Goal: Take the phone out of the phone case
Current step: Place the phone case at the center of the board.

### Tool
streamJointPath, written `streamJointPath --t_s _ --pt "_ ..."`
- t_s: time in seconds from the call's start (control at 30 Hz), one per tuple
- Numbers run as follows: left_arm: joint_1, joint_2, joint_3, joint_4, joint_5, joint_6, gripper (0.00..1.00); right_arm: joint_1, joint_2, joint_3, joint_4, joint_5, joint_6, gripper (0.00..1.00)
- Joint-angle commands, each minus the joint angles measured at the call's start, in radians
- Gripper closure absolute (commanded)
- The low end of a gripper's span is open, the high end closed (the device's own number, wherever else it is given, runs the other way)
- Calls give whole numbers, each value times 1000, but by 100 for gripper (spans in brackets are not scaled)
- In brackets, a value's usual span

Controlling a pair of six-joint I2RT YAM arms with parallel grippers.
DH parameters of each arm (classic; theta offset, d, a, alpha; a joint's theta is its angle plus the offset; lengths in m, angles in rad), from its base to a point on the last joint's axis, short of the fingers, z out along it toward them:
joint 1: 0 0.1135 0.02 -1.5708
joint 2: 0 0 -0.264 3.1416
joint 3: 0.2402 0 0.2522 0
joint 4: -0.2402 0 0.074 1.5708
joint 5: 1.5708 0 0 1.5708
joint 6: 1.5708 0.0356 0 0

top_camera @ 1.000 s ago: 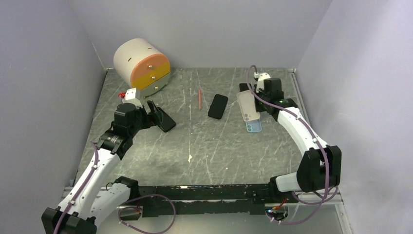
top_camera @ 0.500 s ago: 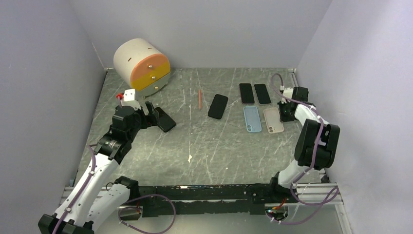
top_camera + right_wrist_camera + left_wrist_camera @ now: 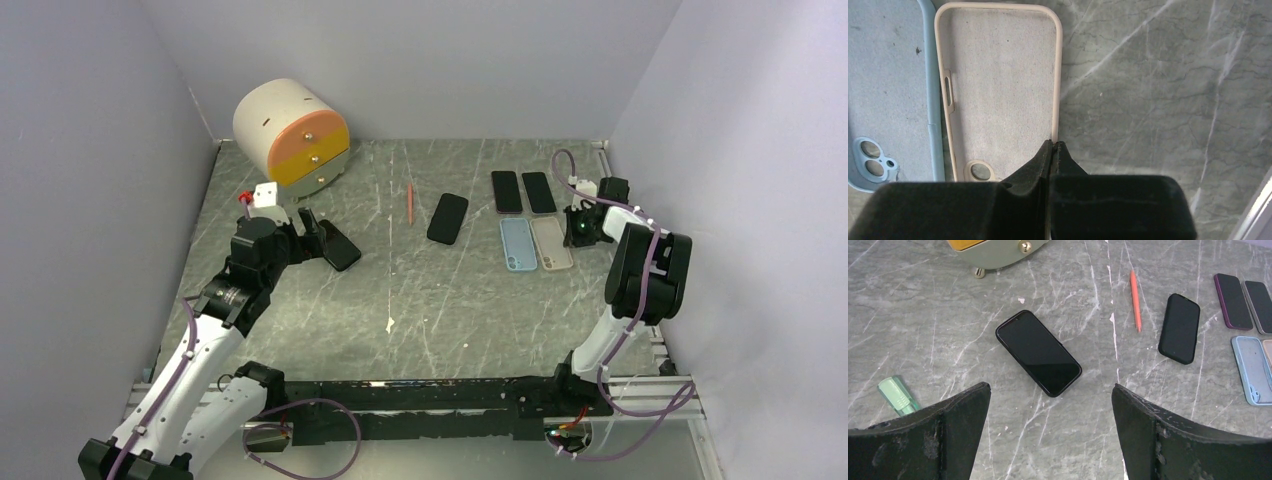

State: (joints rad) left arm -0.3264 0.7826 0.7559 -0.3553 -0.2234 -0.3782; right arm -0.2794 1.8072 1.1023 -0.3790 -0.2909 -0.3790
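A black phone in a black phone case (image 3: 1038, 352) lies screen up on the marble table, and it also shows in the top view as the cased phone (image 3: 340, 247). My left gripper (image 3: 1050, 387) hovers just short of it, jaws wide open and empty; from above the left gripper (image 3: 318, 234) is at the left. A beige phone case (image 3: 998, 80) lies empty, inside up. My right gripper (image 3: 1053, 143) is shut on its right rim. In the top view the right gripper (image 3: 574, 236) is at the beige case (image 3: 552, 243).
A blue empty case (image 3: 518, 244) lies touching the beige one. Two bare phones (image 3: 522, 191) sit behind them. Another black cased phone (image 3: 447, 218) and a red pen (image 3: 410, 203) lie mid-table. A round drawer unit (image 3: 292, 137) stands back left. A green clip (image 3: 898, 395) lies by my left finger.
My right arm swung right with the beige case, off the blue case, and laid it flat beside it, then nudged it slightly left. The left gripper barely moved.
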Motion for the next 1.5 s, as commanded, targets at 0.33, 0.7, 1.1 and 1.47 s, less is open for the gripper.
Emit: streamJointPath --t_s 0.33,0.7,1.1,1.47 --pt "-1 3 -10 45 -2 5 5 -4 53 75 -7 -52 76 97" --pt "0 25 -10 43 5 -6 5 -11 22 187 -11 -85 144 36" --pt "6 130 2 6 31 -59 5 -11 232 382 183 -277 458 12" --pt "45 214 17 -20 98 -162 5 -9 364 446 267 -390 576 11"
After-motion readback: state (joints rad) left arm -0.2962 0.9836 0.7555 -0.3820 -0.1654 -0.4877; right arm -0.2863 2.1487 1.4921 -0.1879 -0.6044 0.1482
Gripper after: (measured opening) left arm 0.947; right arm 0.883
